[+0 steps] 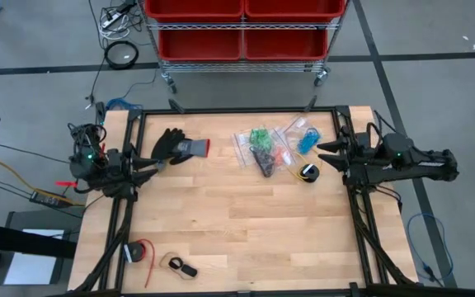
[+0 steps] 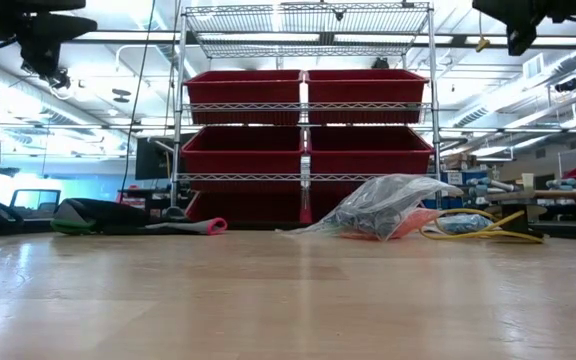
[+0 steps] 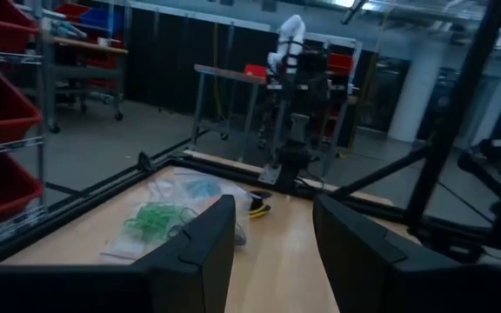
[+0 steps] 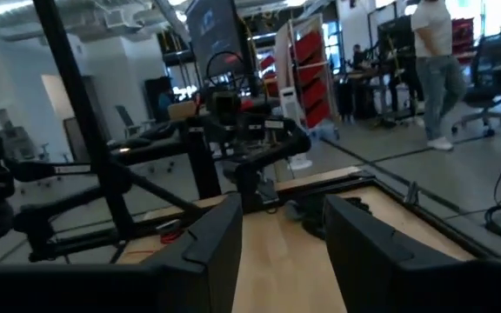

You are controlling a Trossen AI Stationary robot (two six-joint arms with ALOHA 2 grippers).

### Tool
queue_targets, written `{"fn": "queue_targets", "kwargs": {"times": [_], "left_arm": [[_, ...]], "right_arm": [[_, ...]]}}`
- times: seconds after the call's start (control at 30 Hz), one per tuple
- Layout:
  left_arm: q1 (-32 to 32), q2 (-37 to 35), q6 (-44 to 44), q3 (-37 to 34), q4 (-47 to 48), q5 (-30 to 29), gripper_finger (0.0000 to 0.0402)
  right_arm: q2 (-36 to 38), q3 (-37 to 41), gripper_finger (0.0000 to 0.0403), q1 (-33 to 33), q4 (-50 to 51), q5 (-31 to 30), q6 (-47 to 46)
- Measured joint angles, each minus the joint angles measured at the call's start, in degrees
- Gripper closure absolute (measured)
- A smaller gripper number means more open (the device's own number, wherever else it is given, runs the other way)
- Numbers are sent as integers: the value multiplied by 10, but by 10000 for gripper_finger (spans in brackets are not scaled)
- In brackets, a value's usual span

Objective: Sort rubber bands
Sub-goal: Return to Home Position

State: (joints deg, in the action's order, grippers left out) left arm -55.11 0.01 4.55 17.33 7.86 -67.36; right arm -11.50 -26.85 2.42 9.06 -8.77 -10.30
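Clear plastic bags lie in a heap on the wooden table, right of its middle and toward the far edge. They hold green rubber bands, blue ones, black ones and orange ones. The heap also shows in the low view, and the green bands show in the left wrist view. My left gripper hovers open at the table's left edge, its fingers pointing toward the bags. My right gripper hovers open at the right edge, just right of the heap. Both are empty.
A black glove with a grey cuff lies near my left gripper. A yellow and black roll lies beside the bags. A red and black item and a small cord lie near the front left. A shelf of red bins stands behind the table. A person stands far off.
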Motion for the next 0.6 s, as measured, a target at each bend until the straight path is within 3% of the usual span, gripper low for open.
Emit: {"fn": "queue_targets", "kwargs": {"times": [0.27,0.5,0.6], "left_arm": [[29,0,8,-23,-15,-4,239],[51,0,14,-31,-25,-3,239],[61,0,29,-56,-43,-4,239]], "right_arm": [[109,26,252,19,40,-68,19],[105,21,252,19,67,-54,29],[114,23,252,19,82,-75,30]]}}
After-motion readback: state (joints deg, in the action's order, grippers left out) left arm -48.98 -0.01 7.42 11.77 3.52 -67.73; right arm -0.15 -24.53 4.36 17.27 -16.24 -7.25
